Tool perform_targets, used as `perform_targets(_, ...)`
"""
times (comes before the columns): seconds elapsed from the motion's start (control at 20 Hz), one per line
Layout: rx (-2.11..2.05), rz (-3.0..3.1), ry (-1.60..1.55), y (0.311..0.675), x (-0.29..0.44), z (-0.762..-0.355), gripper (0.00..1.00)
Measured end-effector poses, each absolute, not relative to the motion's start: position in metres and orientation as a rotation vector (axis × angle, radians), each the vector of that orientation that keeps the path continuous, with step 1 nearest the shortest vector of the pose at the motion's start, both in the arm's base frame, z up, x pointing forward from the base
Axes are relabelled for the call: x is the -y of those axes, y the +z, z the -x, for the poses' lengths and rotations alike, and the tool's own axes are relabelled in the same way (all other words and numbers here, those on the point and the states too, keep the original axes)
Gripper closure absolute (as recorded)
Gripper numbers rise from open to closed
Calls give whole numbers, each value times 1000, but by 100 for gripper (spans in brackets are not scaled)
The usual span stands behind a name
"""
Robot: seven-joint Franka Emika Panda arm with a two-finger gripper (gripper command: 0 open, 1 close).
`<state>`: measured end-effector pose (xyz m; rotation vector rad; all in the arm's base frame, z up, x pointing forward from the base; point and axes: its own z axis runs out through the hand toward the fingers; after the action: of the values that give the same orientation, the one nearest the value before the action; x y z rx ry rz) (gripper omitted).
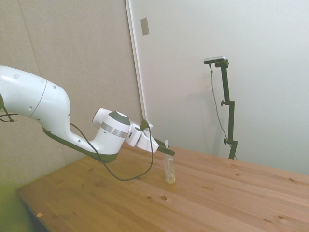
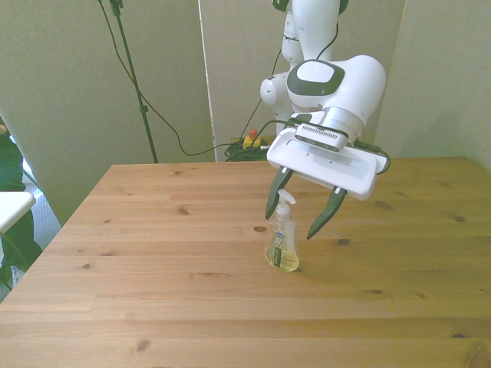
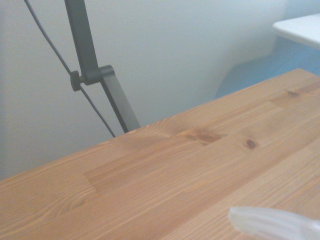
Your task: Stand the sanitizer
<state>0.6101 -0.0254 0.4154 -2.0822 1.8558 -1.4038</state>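
While the sanitizer (image 2: 282, 245) is stood upright on the wooden table (image 2: 153, 253) near its middle, the gripper (image 2: 300, 218) is held around the pump top with fingers (image 2: 271, 201) spread wide apart, nothing gripped. Only a blurry white bit of nozzle (image 3: 272, 224) is caught by the wrist view.

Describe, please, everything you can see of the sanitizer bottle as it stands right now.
The sanitizer is a small, slim, clear plastic bottle with yellowish liquid low inside, a white pump nozzle on top and a small label on its face. It stands upright on the wooden table, near the middle. The hand is open, one finger either side of the nozzle, neither visibly touching it.
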Motion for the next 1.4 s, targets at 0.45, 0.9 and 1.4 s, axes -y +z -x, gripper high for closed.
perform_targets(0.45, -1863, 2145, -1328, 421, 29, -617, 0)
perform_targets(0.9, -1825, 2240, -1227, 421, 18, -608, 0)
perform_targets(1.4, -1807, 2341, -1044, 426, 14, -583, 0)
